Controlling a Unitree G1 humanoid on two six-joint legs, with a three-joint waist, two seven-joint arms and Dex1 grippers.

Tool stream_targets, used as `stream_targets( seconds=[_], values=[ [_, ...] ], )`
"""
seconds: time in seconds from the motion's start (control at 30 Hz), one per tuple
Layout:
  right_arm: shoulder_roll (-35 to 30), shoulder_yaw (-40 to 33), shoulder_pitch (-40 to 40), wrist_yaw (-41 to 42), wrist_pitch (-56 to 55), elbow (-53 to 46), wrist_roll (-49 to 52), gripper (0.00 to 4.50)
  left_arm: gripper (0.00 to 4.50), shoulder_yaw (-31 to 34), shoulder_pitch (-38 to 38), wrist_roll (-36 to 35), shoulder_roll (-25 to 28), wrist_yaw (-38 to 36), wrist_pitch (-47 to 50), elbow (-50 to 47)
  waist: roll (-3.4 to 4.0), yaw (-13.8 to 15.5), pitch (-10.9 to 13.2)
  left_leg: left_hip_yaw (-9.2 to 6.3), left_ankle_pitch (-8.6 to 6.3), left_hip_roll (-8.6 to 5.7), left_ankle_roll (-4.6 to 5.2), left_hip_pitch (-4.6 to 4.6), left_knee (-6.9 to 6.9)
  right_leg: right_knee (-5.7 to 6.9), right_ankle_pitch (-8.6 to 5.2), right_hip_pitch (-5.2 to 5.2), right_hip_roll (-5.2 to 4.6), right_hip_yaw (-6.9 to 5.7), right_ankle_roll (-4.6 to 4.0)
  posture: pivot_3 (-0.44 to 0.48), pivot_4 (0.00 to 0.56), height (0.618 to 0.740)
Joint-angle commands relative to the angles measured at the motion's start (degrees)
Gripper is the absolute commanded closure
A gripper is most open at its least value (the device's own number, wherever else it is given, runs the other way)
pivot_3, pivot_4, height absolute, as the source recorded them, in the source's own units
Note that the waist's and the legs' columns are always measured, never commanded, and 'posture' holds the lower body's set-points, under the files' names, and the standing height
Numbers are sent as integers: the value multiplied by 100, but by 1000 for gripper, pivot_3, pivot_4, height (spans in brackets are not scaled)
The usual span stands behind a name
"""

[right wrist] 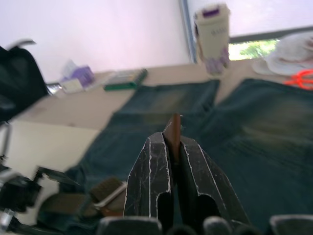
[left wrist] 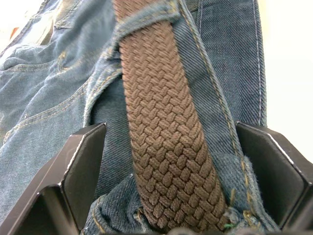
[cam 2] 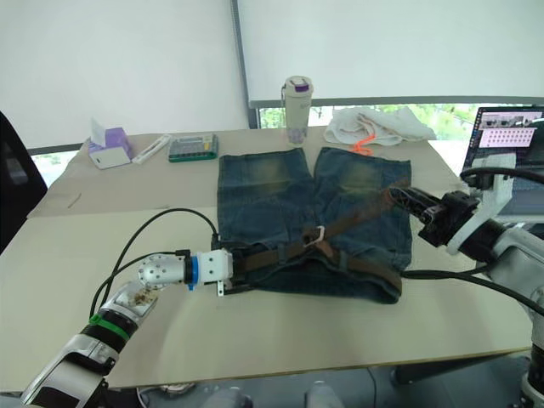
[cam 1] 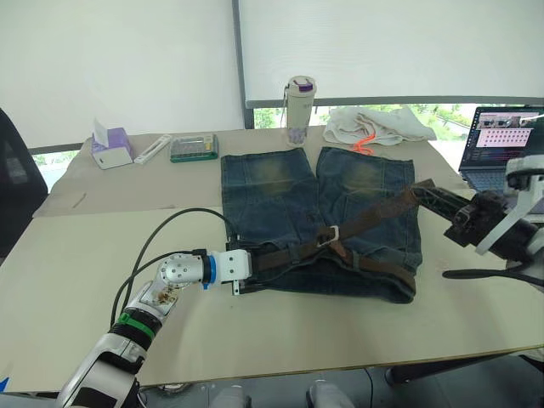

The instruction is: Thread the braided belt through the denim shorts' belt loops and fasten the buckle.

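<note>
The denim shorts [cam 1: 272, 191] lie flat mid-table, waistband toward me. The braided belt [cam 1: 374, 212] runs along the waistband, and its silver buckle [cam 1: 330, 235] rests near the waist's middle. From the buckle the belt's free tail rises to the right over the right leg. My right gripper [cam 1: 418, 190] is shut on that tail end [right wrist: 174, 128]. At the waistband's left end my left gripper [cam 1: 246, 265] is open. Its fingers [left wrist: 85, 166] straddle the belt [left wrist: 166, 147] and the waistband. Just ahead of them the belt passes under a belt loop [left wrist: 146, 19].
Behind the shorts stand a bottle [cam 1: 299, 106] and a white cloth [cam 1: 378, 125] with an orange item. A tissue box [cam 1: 112, 149], a white stick-like object [cam 1: 153, 149] and a green case [cam 1: 194, 149] lie back left. A laptop [cam 1: 501, 144] is at the right, a black chair [cam 1: 13, 187] at the left.
</note>
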Motion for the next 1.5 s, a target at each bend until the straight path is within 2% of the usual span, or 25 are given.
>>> stream_targets(
  seconds=[0.03, 0.2, 0.3, 0.43, 0.53, 0.63, 0.73, 0.83, 0.97, 1.07, 1.13, 1.3, 1.33, 1.43, 1.5],
  values=[
    [-305, 325, 232, 173, -71, -84, -630, 4500, 73, 84, 154, 47, 108, -144, 361, 263, 0, -8, 0, 0, 0, 0, 0, 0, 0, 0, -5, -1, 0, 0, 8, 0, 150, 740],
    [-433, 899, 531, 287, -347, 11, -1598, 4500, 73, 354, 83, -417, 102, -372, 575, 27, -3, -19, 2, 0, 0, 1, 0, -3, 0, 2, -13, -9, 2, 0, 19, 0, 150, 740],
    [-361, 1076, 606, 414, -386, -47, -1846, 4500, 73, 663, -70, -955, -45, -456, 1081, -273, -10, 1, 8, -1, 0, 0, 0, -7, 0, 2, -14, -11, 1, -1, 20, 0, 150, 740],
    [-98, 1163, 471, 416, -364, -65, -1921, 4500, 73, 1314, -514, -2223, -409, -553, 2465, -936, -36, 49, 25, -6, 0, -4, -1, -15, 2, 1, -14, -13, -4, -5, 21, 0, 150, 740],
    [114, 1231, 358, 378, -325, -42, -1969, 4500, 73, 1470, -619, -2674, -632, -584, 3151, -1335, -42, 45, 28, -9, 1, -10, -1, -17, 9, -4, -13, -12, -9, -9, 21, 0, 150, 740],
    [301, 1399, 306, 320, -302, -77, -2083, 4500, 73, 1475, -561, -3094, -624, -850, 3863, -1820, -41, 24, 27, -8, -1, -10, 1, -15, 3, -14, -7, -9, -8, -7, 11, 0, 150, 740],
    [453, 1521, 277, 302, -301, -73, -2204, 4500, 73, 1431, -528, -2991, -481, -1032, 3988, -1903, -41, -18, 28, -7, -1, -6, 2, -12, 1, -11, 2, -12, -3, -7, -5, 0, 150, 740],
    [598, 1563, 255, 310, -284, -73, -2265, 4500, 73, 1513, -705, -2719, -769, -674, 3655, -1530, -41, 6, 28, -8, -1, -5, 1, -8, 1, -7, 2, -12, 0, -7, -6, 0, 150, 740],
    [693, 1573, 224, 347, -280, 5, -2382, 4500, 73, 1287, -815, -2443, -1316, -631, 3151, -1064, -43, 30, 29, -7, -1, -8, 1, -11, 2, -16, 0, -8, -3, -7, 0, 0, 150, 740],
    [686, 1518, 237, 401, -293, 94, -2457, 4500, 769, 1296, -1031, -2377, -1860, -572, 2848, -498, -46, 49, 30, -7, -1, -12, 1, -14, 2, -27, 9, -7, -7, -7, -9, 0, 150, 740],
    [686, 1487, 251, 423, -279, 118, -2483, 4500, 1529, 1275, -1165, -2239, -2043, -618, 2596, -153, -48, 40, 31, -6, -1, -13, 1, -15, 3, -30, 11, -6, -7, -7, -8, 0, 150, 740],
    [666, 1426, 278, 432, -268, 135, -2527, 4500, 3274, 1152, -1420, -2031, -2401, -890, 2122, 551, -47, 9, 31, -4, -1, -9, 2, -12, 0, -27, 10, -7, -1, -5, -7, 0, 150, 740],
    [667, 1416, 283, 427, -271, 134, -2538, 4500, 3477, 1110, -1464, -1955, -2451, -917, 2020, 694, -47, 19, 31, -4, -1, -10, 2, -13, 0, -28, 10, -7, -2, -5, -7, 0, 150, 740],
    [667, 1357, 305, 420, -254, 114, -2548, 4500, 4487, 1024, -1546, -1736, -2525, -1010, 1729, 1036, -49, 27, 32, -4, -1, -14, 1, -14, 2, -30, 9, -5, -5, -5, -5, 0, 150, 740],
    [641, 1270, 337, 416, -241, 90, -2550, 4500, 4487, 984, -1548, -1673, -2580, -1106, 1632, 1192, -49, 28, 32, -4, -1, -15, 2, -15, 2, -31, 9, -5, -5, -5, -4, 0, 150, 740]
  ],
)
